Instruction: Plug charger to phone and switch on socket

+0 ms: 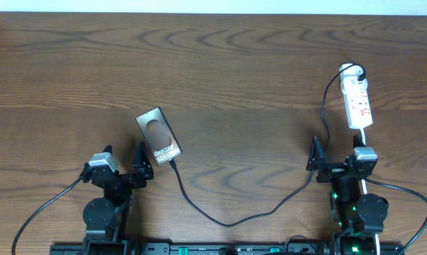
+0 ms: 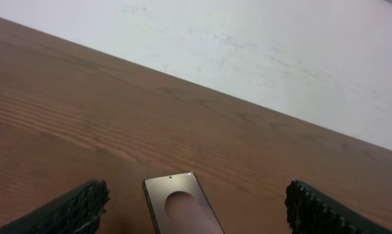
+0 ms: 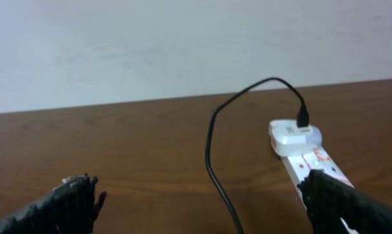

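The phone [image 1: 158,132] lies tilted on the table, lettering and brownish round patch facing up. It also shows in the left wrist view [image 2: 182,208], between and just beyond the fingers. The black charger cable [image 1: 227,222] runs from the phone's near edge, where its tip looks plugged in, in a loop to a white adapter [image 3: 293,135] at the far end of the white power strip [image 1: 357,99]. My left gripper [image 1: 124,159] is open and empty just short of the phone. My right gripper [image 1: 338,157] is open and empty, with the strip [image 3: 309,159] by its right finger and the cable [image 3: 212,149] between the fingers.
The strip's white cord [image 1: 364,138] runs from its near end back under my right arm. The wooden table [image 1: 234,71] stretches away beyond both arms to a pale wall [image 3: 182,45].
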